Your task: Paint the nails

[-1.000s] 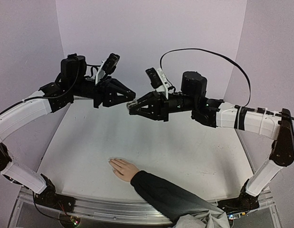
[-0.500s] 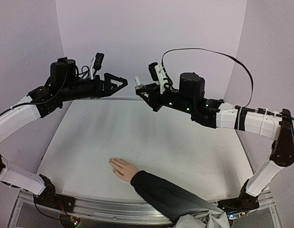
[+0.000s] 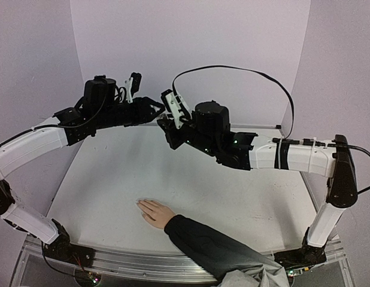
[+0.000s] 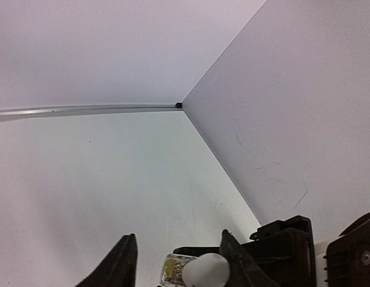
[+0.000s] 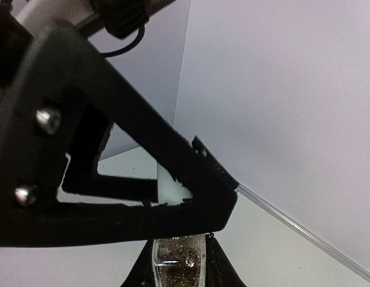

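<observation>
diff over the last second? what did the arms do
Both arms pulled apart, then swung back together above the far side of the table. The right claw stayed shut on the small glass bottle and shifted left. The left claw opened wide and now brackets the bottle's white cap, not yet clamped. Unchanged: the hand lies flat near the front edge.

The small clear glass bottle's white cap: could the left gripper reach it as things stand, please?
Probably yes: the left gripper has a finger each side of the white cap, nothing between; the right gripper holds the glass bottle.
</observation>
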Controlling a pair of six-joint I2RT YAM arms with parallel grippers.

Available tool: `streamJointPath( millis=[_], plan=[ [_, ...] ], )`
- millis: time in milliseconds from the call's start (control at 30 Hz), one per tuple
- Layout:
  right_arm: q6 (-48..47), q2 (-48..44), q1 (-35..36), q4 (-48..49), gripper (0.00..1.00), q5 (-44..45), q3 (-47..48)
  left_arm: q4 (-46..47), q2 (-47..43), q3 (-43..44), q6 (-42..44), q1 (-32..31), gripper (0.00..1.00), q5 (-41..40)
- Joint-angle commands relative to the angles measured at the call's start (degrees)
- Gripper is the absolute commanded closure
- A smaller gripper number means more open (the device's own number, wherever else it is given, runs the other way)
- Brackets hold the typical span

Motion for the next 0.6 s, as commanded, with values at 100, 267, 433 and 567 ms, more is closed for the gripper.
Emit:
streamJointPath(
  millis=[100,267,433,567],
  plan=[
    [-1.2,0.4,0.6,4.2,1.0,2.3,3.7,4.8,0.1,3.7,2.3,-0.2,0.77,-0.5],
    [0.0,-0.4,0.6,3.8,1.0,1.0,3.5,5.6,0.4,3.0,3.1,-0.3,0.91,4.0],
    [1.1,-3.6,0.3,3.9,1.0,-7.0,2.6,6.3,1.0,2.3,8.1,-0.3,1.0,15.7],
    [5.2,-7.9,-4.5,3.4,1.0,-35.0,0.8,6.5,1.8,2.2,23.1,0.1,1.0,43.9]
  ],
)
